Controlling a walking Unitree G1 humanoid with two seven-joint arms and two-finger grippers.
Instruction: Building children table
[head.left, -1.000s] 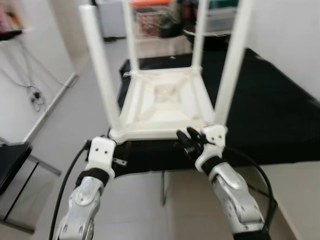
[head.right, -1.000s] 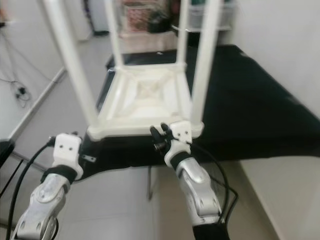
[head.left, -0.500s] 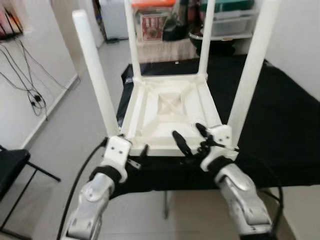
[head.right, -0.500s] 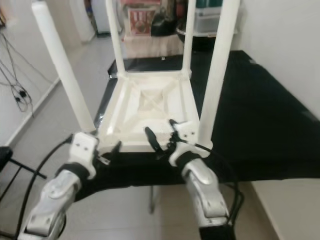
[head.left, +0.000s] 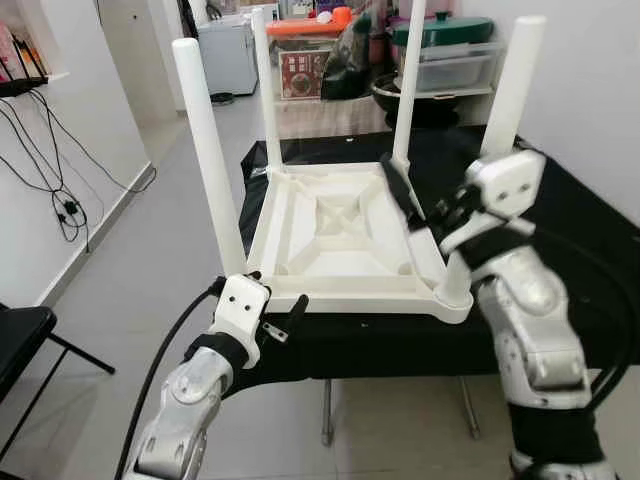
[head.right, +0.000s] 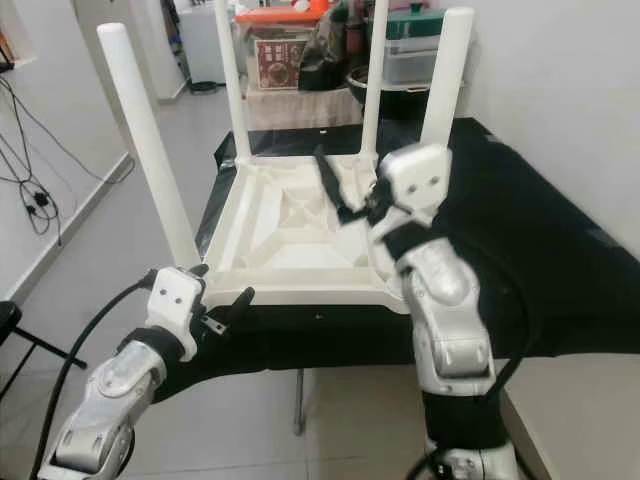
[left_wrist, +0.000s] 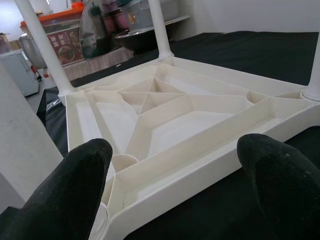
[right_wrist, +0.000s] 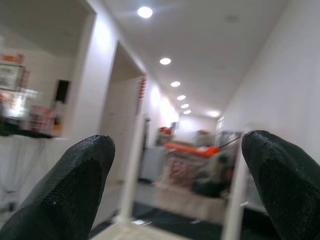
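Right pincer (head.left: 415, 205) hung spread apart above the upturned white children's table (head.left: 340, 235); left pincer (head.left: 285, 318), also apart, sat near its front edge.

An upside-down children's table (head.left: 340, 235) rests on a cloth-covered surface (head.left: 560, 250), its four legs (head.left: 210, 150) pointing upward. The left gripper (head.left: 285, 318) sits just before the table's near left corner, fingers apart, while the right gripper (head.left: 405, 195) is raised above the table's right side, near the near right leg, fingers apart. Behind the surface stand storage boxes (head.left: 450, 65) and shelves; a chair (head.left: 25, 345) is at far left, on the floor (head.left: 130, 270)
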